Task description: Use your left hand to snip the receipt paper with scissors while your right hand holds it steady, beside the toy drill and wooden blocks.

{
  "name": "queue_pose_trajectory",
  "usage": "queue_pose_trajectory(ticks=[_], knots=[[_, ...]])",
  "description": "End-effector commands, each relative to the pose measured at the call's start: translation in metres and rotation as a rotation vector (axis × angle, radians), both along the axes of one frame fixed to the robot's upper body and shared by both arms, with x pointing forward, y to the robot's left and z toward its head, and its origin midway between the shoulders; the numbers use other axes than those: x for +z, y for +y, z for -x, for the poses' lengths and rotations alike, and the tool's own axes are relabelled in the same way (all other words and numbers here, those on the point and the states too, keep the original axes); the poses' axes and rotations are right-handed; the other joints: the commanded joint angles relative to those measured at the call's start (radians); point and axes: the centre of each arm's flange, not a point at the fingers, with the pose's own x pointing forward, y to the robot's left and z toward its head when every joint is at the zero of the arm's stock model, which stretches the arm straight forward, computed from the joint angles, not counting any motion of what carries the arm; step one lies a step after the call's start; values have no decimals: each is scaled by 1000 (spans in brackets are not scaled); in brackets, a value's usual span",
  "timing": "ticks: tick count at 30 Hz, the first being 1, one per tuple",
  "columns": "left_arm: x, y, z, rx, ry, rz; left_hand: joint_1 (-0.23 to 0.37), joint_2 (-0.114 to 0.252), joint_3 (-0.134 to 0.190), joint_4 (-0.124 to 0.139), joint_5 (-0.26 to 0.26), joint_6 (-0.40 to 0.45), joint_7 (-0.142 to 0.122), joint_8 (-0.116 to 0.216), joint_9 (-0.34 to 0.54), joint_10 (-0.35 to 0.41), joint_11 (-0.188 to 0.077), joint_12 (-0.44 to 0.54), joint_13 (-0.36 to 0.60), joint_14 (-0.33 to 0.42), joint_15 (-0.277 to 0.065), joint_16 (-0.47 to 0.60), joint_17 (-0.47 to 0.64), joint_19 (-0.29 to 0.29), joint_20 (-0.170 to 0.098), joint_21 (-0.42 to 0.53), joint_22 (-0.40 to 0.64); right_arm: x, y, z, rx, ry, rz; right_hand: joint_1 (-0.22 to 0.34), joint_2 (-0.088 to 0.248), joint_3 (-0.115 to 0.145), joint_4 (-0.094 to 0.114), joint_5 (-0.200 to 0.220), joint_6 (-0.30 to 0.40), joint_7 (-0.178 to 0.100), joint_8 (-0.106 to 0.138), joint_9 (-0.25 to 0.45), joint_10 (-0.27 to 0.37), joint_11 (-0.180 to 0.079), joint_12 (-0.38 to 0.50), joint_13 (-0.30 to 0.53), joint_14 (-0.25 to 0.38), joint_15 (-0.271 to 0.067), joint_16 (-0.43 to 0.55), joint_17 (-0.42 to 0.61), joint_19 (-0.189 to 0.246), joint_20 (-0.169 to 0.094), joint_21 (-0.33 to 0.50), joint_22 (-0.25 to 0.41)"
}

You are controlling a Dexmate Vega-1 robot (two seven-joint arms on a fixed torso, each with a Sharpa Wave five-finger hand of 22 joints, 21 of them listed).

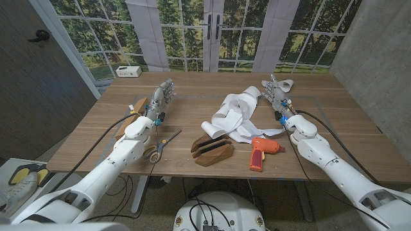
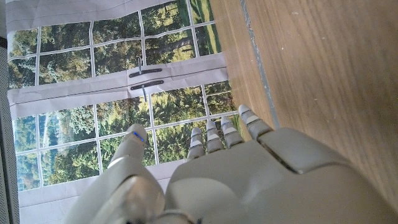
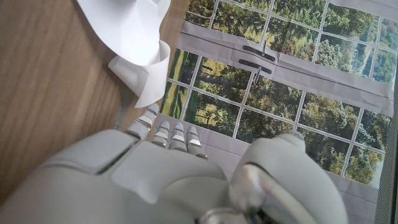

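On the wooden surface we see the receipt paper lying as a loose white heap of curled strips, near the middle. We take this paper as our landmark. Just in front of it, on the robot's side, stand the wooden blocks, dark brown, and to the right of them lies the toy drill, orange and red, touching the edge of the paper. The scissors lie to the left of the paper, well apart from it, close to the near edge, beside the left forearm.

The left robot hand is to the left of the paper and beyond the scissors; its fingers are stretched out and a little apart, and it holds nothing. The right robot hand is just at the right of the paper, also with straight fingers, holding nothing; whether it touches the paper we cannot tell.

A small white box stands at the far left corner of the surface.
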Motion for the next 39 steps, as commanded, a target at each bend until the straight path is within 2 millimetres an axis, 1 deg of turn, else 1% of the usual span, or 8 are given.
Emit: queue_pose_trajectory(ticks=[1,6,9,12,14,27,28,39], knots=[[-3,3,-5,-7,17,-2,12,0,8,0,4,0,-10,6,3,4,-1,7,0,11,3,6,5,4,2,5,2,-1,2,-5,8,20,-16,9,1,-7,0,6,1,7,4,5,3,11,6,5,-5,0,8,2,10,-2,6,3],[-2,5,-3,-6,15,-9,13,0,8,0,4,-1,-9,5,3,6,-2,8,-2,11,6,6,5,4,4,5,1,-2,3,-5,10,26,-20,11,3,-6,0,6,2,6,5,5,6,10,7,5,-3,0,8,2,10,-2,6,3],[-1,6,-1,-9,1,-2,15,0,8,0,5,0,-9,6,3,6,-3,8,-3,11,5,6,5,3,4,5,1,-2,3,-4,5,26,-24,16,7,-4,-3,5,6,15,6,5,29,19,15,5,11,13,13,0,17,2,8,3],[-1,3,3,-65,-15,53,16,1,9,0,5,1,-7,6,3,8,-4,9,-4,12,5,7,5,3,3,5,1,-1,3,-2,4,25,-20,17,7,-4,-3,4,7,17,6,5,32,18,16,5,13,10,14,0,19,2,8,3],[1,2,8,-32,-42,1,18,1,9,0,5,3,-7,7,3,14,-1,11,-5,12,4,7,5,4,1,5,1,0,3,-1,2,21,-11,17,8,-3,-3,4,7,17,6,5,32,18,15,5,13,10,14,-1,19,2,8,3],[2,0,24,66,-78,-118,29,4,11,-2,6,14,-1,10,3,24,-4,15,-11,4,7,4,5,-1,-5,3,1,0,6,7,-7,16,-10,22,10,-2,-6,3,5,18,5,5,39,18,16,4,13,7,13,-2,17,2,7,3],[2,0,25,78,-83,-128,30,4,11,-2,6,15,0,10,3,32,1,18,-12,4,7,4,5,-3,-5,2,1,0,6,9,-8,13,-7,22,10,-2,-6,3,5,17,5,5,39,17,16,4,13,7,13,-2,17,2,7,3],[6,5,43,206,-138,-224,36,4,11,-2,6,24,2,12,3,46,-2,23,-16,2,10,4,5,-5,-9,2,1,1,16,18,-22,9,-4,26,11,-1,-9,2,9,17,6,5,51,16,18,4,12,2,11,-3,16,2,6,3]])
